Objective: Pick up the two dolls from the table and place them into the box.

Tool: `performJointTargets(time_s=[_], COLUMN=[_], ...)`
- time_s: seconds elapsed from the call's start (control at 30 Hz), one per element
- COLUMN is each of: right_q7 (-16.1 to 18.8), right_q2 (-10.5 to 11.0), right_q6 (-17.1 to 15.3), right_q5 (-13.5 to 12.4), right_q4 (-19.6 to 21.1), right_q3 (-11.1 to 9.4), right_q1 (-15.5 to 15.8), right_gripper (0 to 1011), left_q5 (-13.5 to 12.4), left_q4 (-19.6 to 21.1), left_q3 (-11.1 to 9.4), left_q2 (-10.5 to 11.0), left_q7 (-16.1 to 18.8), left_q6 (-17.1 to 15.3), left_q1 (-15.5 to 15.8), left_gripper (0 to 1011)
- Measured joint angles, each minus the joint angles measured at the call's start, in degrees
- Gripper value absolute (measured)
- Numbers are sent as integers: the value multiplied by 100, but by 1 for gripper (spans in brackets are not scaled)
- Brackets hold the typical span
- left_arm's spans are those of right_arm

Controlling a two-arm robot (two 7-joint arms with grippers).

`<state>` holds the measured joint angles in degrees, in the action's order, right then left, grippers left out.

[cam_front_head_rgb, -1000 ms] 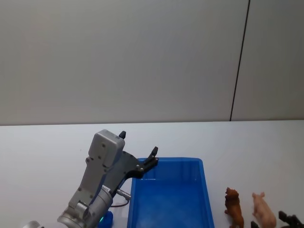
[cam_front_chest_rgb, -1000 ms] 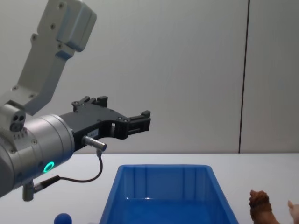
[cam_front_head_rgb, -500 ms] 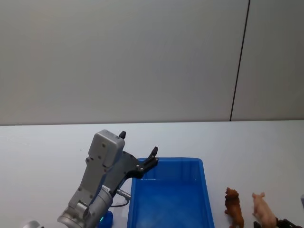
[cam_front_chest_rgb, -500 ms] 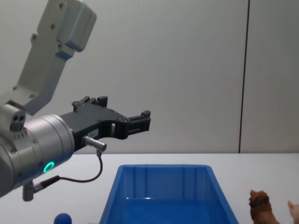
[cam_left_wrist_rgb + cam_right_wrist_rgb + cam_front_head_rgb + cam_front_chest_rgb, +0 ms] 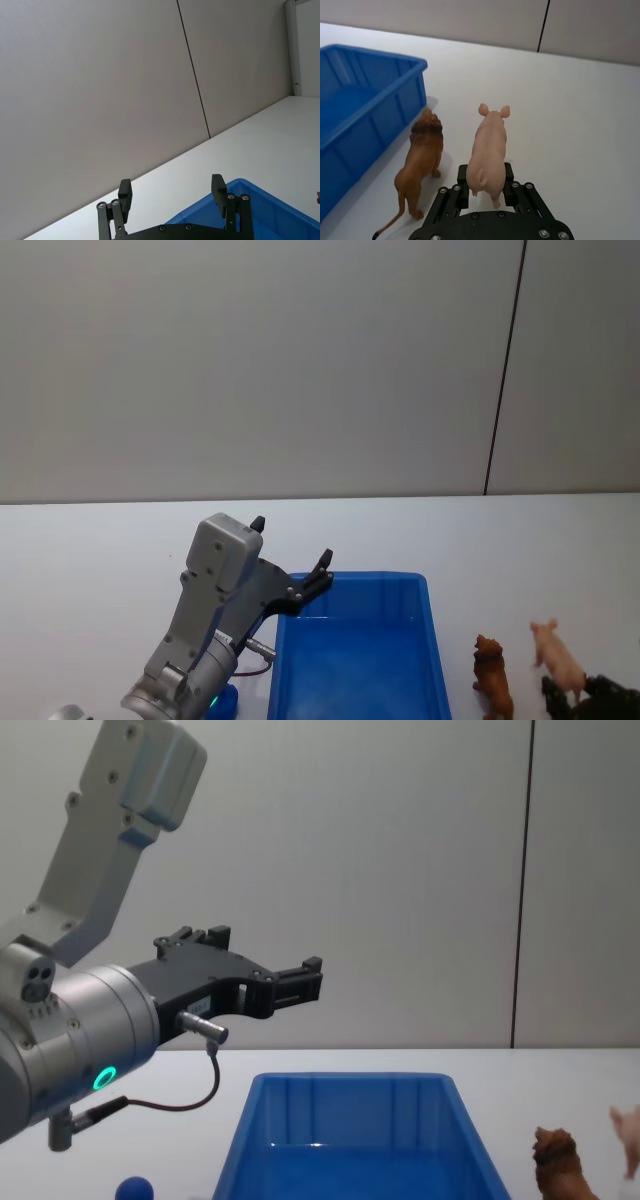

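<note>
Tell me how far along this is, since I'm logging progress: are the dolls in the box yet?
Done: nothing; the blue box holds no doll. In hand: the right hand is shut on the pink pig doll at its rear. Left: drop the pig in the box, then fetch the brown lion doll standing on the table between pig and box. The left hand hangs open above the box's far corner.

Blue ribbed box [image 5: 352,585] sits open-topped, bare blue floor showing, on the white table [image 5: 100,540], well short of its far edge. 1 of the 2 dolls, the brown lion [image 5: 422,157] (shaggy mane, long tail), stands upright just beside the box's right wall. The pink pig [image 5: 490,145] is right next to it, rump pinched between the right gripper's [image 5: 486,176] fingers, and it sits higher than the lion in the chest view.
</note>
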<state>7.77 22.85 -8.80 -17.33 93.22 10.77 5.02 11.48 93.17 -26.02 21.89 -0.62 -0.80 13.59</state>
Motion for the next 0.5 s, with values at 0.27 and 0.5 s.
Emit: performJointTargets(time_s=[0.27, 0.5], right_q7=[17, 283], right_q2=[9, -17], right_q6=[179, 220], right_q5=[152, 241], right_q4=[243, 446], right_q3=[-23, -16], right_q1=[-74, -234], right_gripper=[360, 360], left_q5=[0, 0], left_q4=[0, 0], left_q3=[0, 0], left_q2=[0, 0], left_q7=[0, 0], left_q6=[0, 0], left_q1=[0, 0], left_gripper=[1001, 1001])
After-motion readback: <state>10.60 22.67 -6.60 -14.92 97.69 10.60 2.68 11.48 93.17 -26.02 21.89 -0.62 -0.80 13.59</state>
